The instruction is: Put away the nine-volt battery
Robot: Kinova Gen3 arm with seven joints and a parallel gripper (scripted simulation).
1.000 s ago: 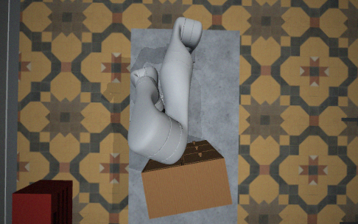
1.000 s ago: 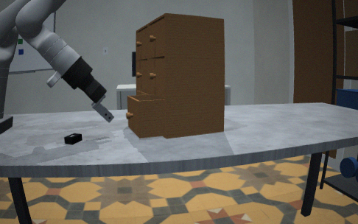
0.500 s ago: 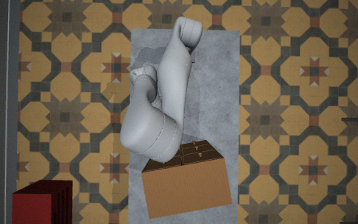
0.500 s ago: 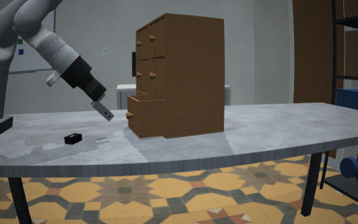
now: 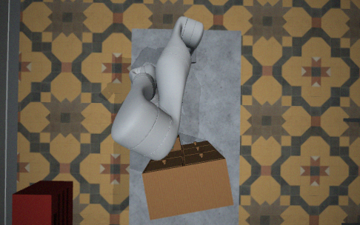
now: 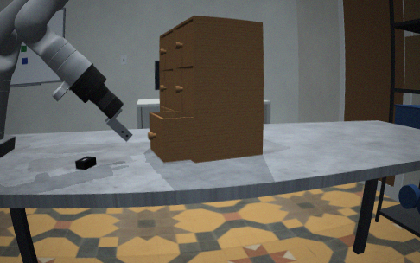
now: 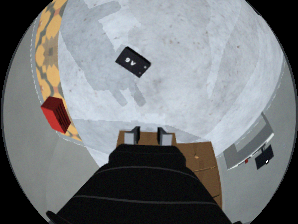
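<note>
Exterior view: the chest [image 5: 188,189] [image 6: 229,91] [image 7: 206,170] stands at centre, its bottom drawer [image 6: 156,135] pulled partway out of the front. The nine-volt battery [image 6: 85,163] [image 7: 133,62] lies on the bench [image 5: 222,92] [image 6: 320,147] [image 7: 180,60], lower left of the frame, well apart from the chest; in the wrist view it appears above centre, set aslant (its "9V" marking faces up).

The fingers [image 6: 126,136] stand moderately wide with nothing between them, tilted in the air near the drawer front. Whether the drawer holds the matching battery cannot be told from these angles.

The step in hand is judged to be the approach to the loose battery. For a sound grasp, back away from the drawer before swinging down, turn the fingers square to the battery's narrower sides, widen them if clearance looks scant, and descend centred. Pushing the drawer or drawing it further should be avoided (it has no stop).
</note>
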